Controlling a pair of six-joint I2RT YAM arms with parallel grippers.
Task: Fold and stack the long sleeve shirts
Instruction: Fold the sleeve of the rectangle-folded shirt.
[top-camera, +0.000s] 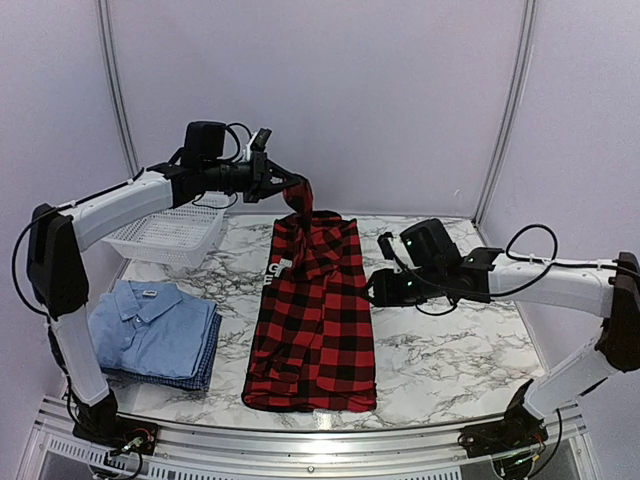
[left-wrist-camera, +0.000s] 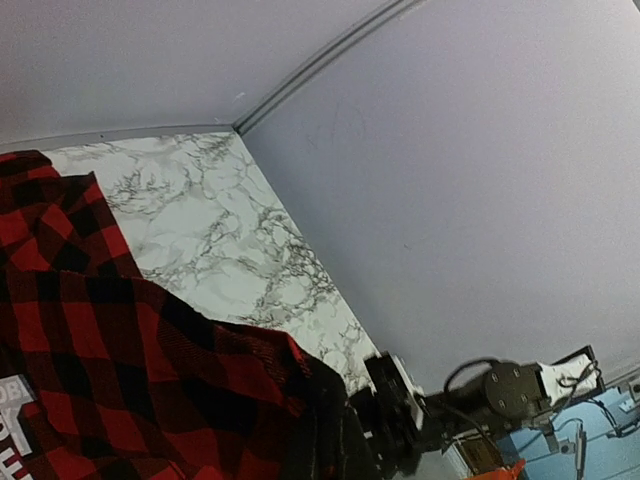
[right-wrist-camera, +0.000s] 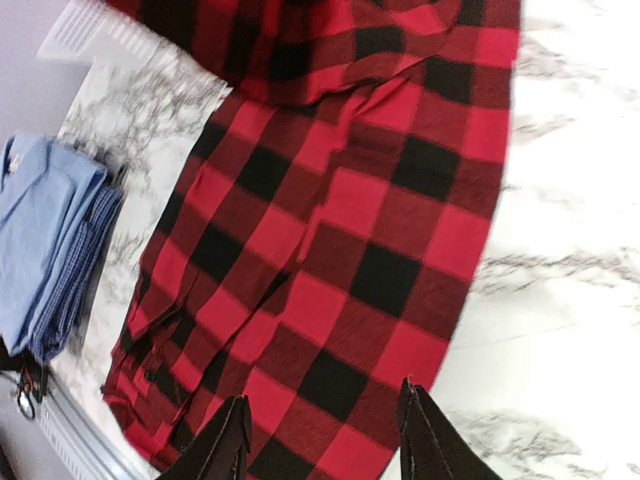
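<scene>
Left fingers (top-camera: 286, 183) clamped on plaid shirt (top-camera: 315, 330), corner raised; right fingers (right-wrist-camera: 425, 440) spread above it; white basket (top-camera: 165, 236) behind blue shirts (top-camera: 150, 325).

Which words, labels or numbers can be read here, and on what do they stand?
No text can be read whole.
On the plaid flannel shirt, white block lettering: mostly hidden by folds, only fragments show.
On the light blue shirt, a collar label: too small to read.
</scene>
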